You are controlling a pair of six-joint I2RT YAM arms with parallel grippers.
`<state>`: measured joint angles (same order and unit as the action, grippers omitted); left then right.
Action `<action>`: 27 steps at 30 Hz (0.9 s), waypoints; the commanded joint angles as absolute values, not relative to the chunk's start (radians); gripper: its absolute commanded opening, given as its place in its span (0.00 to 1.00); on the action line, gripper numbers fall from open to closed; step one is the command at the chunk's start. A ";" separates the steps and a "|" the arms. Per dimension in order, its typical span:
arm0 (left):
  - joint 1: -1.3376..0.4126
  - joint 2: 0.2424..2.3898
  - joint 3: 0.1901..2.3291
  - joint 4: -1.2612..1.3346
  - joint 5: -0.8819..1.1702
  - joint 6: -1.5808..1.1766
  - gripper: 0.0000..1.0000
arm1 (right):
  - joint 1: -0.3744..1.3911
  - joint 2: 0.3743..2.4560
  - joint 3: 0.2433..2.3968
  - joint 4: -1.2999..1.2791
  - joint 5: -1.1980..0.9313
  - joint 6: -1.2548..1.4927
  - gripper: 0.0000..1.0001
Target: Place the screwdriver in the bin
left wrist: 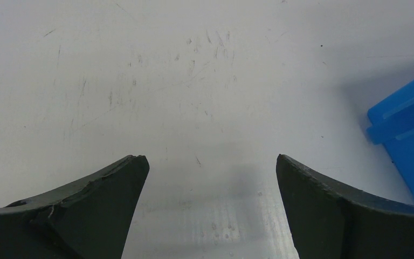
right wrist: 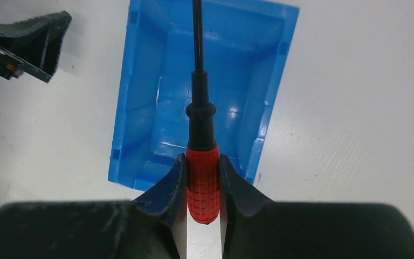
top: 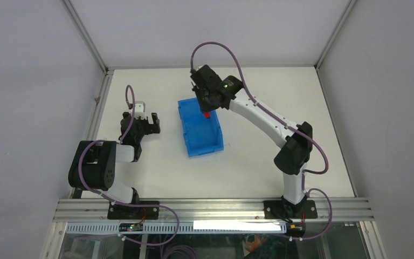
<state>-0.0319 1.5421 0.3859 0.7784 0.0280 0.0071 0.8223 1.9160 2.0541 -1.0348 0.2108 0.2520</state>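
over the bin, nearly closed right gripper apparently pinches the screwdriver.

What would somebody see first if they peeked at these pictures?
The bright blue bin in the middle of the white table jumps out first. Above it, the right gripper pinches a screwdriver by its red handle, black shaft pointing over the bin. The left gripper sits open beside the bin, holding nothing.

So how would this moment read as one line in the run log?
right claw: shut on screwdriver, held over bin | left claw: open, empty, above table | status: screwdriver not yet released
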 commanded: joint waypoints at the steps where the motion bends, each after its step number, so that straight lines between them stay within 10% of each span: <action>1: -0.033 1.508 0.382 0.807 0.042 -0.014 0.99 | 0.872 1.945 1.926 -0.873 0.252 0.321 0.00; 11: -0.033 1.508 0.382 0.807 0.042 -0.014 0.99 | 0.924 2.058 1.725 -0.716 0.298 0.452 0.04; 27: -0.033 1.507 0.382 0.807 0.042 -0.014 0.99 | 0.923 2.044 1.788 -0.751 0.358 0.432 0.50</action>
